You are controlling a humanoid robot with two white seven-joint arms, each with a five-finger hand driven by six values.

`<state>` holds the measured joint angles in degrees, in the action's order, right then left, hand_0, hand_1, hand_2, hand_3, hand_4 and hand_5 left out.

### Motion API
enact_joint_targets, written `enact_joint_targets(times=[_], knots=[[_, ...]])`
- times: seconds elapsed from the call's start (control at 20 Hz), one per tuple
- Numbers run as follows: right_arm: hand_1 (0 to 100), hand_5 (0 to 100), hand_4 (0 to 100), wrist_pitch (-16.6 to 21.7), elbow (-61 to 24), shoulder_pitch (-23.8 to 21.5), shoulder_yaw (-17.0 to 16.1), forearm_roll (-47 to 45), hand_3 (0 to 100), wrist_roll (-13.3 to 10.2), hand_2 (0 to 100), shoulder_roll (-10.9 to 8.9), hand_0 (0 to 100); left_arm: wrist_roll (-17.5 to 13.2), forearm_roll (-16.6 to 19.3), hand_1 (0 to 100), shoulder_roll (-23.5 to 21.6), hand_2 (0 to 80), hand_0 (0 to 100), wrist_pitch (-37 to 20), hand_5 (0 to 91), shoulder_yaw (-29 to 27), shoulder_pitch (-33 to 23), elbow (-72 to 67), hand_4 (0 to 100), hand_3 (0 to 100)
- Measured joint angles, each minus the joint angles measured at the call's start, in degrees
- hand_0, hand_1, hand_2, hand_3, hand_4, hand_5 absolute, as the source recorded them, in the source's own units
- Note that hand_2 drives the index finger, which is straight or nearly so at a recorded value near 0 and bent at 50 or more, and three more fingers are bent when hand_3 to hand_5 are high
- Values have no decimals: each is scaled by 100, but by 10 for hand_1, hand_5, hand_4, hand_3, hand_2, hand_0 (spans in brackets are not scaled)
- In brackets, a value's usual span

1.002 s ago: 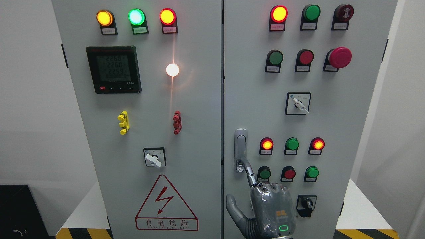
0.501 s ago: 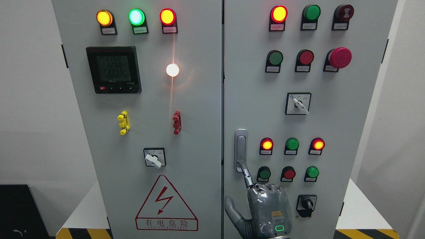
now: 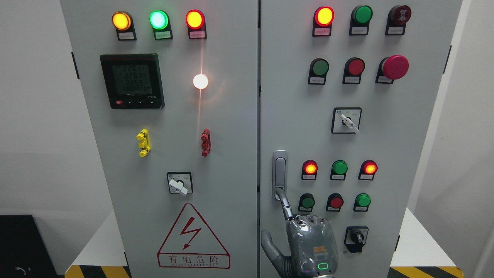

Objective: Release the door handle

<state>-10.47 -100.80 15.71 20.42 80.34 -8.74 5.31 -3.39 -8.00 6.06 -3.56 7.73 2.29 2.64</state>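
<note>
Right hand (image 3: 308,247) enters at the bottom edge right of centre, back toward the camera, thumb out to the left, other fingers curled. Index finger (image 3: 285,202) alone extended upward — tip at the lower end of the door handle (image 3: 279,173), grasping nothing. Since the earlier frames the hand has dropped slightly and shifted left. Handle sits upright on the right cabinet door (image 3: 386,146), near its left edge.

At the lower middle of the frame the right hand (image 3: 308,247) sits just below the door handle (image 3: 279,170), which stands at the right door's (image 3: 386,146) left edge, with the meter (image 3: 132,81) on the left door (image 3: 173,127) at upper left.
</note>
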Motion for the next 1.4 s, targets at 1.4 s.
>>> enact_joint_targets(times=[1.4], knots=[[333, 1000, 1000, -168, 185, 102, 47, 34, 1000, 14, 12, 76, 491, 0, 0, 556, 0, 0, 120, 0, 0, 0, 0, 0, 0, 0]])
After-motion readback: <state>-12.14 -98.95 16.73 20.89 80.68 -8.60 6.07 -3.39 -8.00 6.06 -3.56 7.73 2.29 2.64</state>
